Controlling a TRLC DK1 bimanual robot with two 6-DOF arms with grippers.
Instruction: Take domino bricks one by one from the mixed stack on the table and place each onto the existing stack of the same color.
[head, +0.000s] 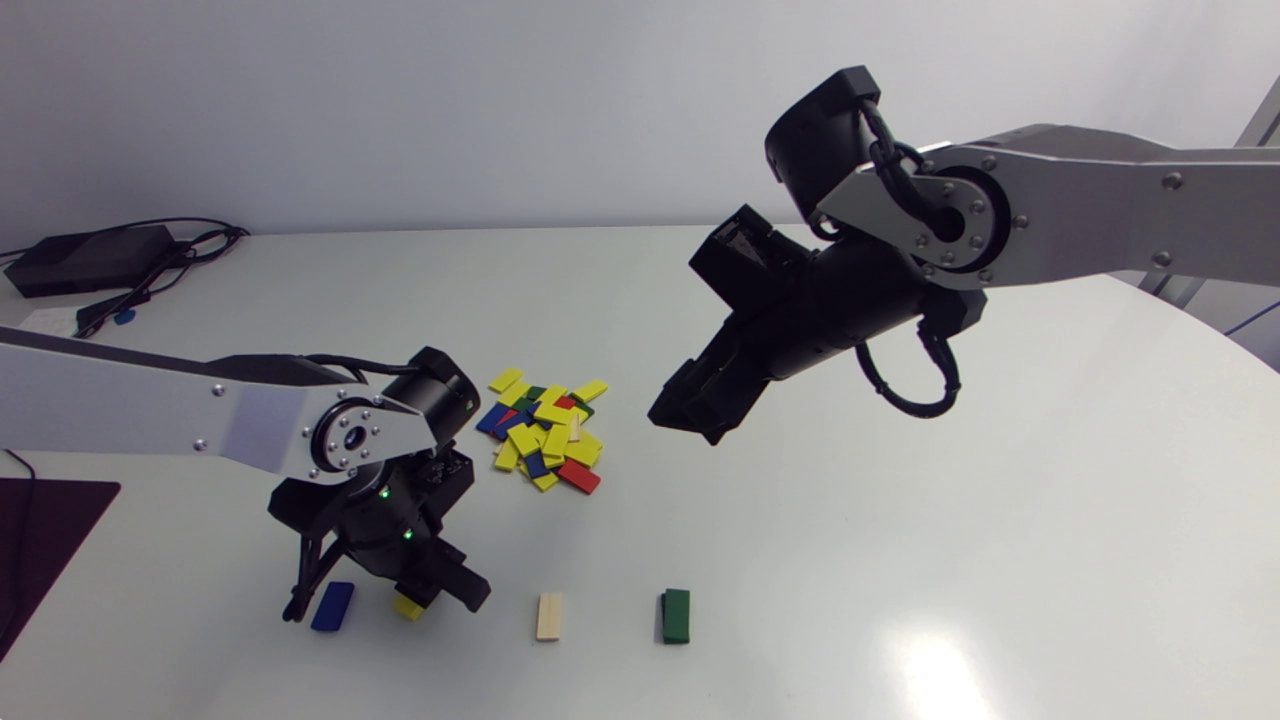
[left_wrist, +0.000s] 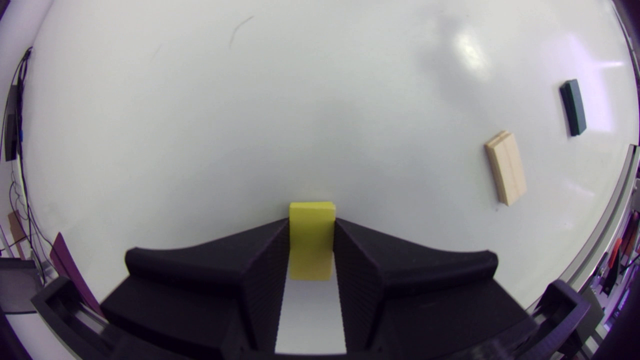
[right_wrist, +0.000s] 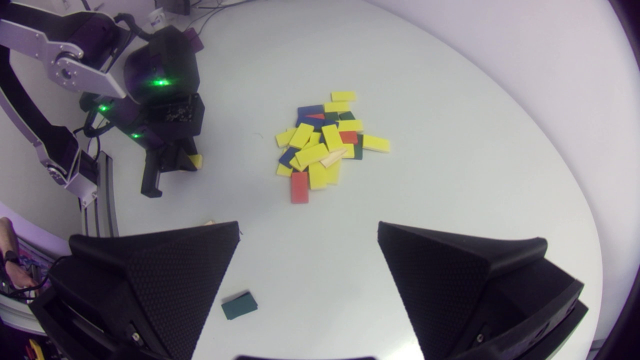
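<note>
Left tool (left_wrist: 311, 226) clamped on yellow brick (left_wrist: 311, 245); right tool (right_wrist: 308, 231) apart, mixed pile (right_wrist: 322, 142) ahead.

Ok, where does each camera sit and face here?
Head view: fixed above the table, looking down on the mixed pile; left arm and right arm show.
Left wrist view: on its arm, facing the table; left gripper shut on a yellow brick.
Right wrist view: on its arm, facing the mixed pile; right gripper open.
Head and right wrist share the mixed pile.
</note>
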